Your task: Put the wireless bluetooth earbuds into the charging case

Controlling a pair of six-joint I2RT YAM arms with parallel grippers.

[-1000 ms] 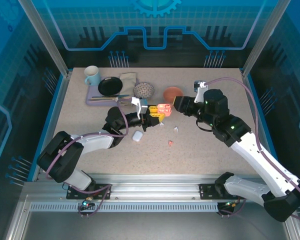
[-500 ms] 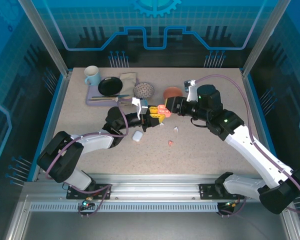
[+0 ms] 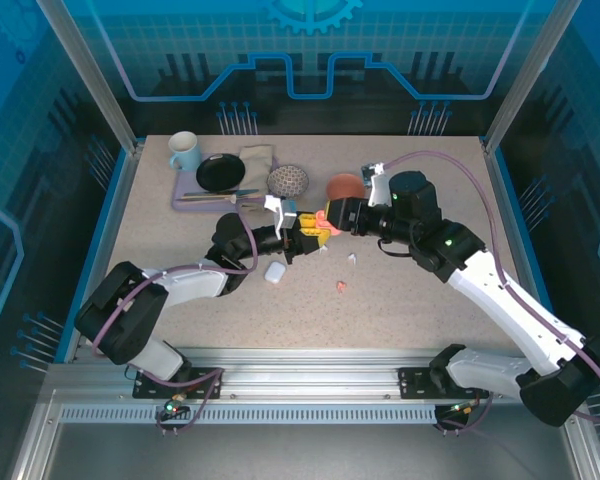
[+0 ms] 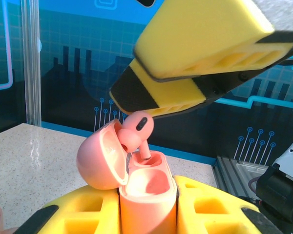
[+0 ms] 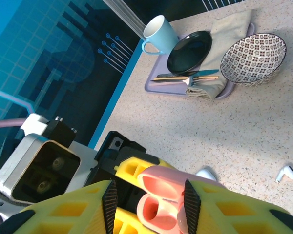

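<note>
Progress looks partial: the left gripper (image 4: 147, 214) is clamped on the upright salmon-pink pebble-shaped charging case (image 4: 149, 192), lid flipped open. One salmon-pink earbud (image 4: 136, 130) stands stem-down in a slot with its head well proud, not seated by my reckoning, while the right gripper (image 5: 150, 195) hovers above with fingers apart, straddling the lid and gripping nothing I can make out. On the speckled tabletop (image 3: 380, 300) a second salmon-pink earbud (image 3: 340, 287), a white earbud (image 3: 352, 258) and a small white case (image 3: 274, 271) lie loose, so most remains.

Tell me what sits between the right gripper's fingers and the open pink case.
A salmon-pink earbud, stem in the pink charging case, shown in the left wrist view.
</note>
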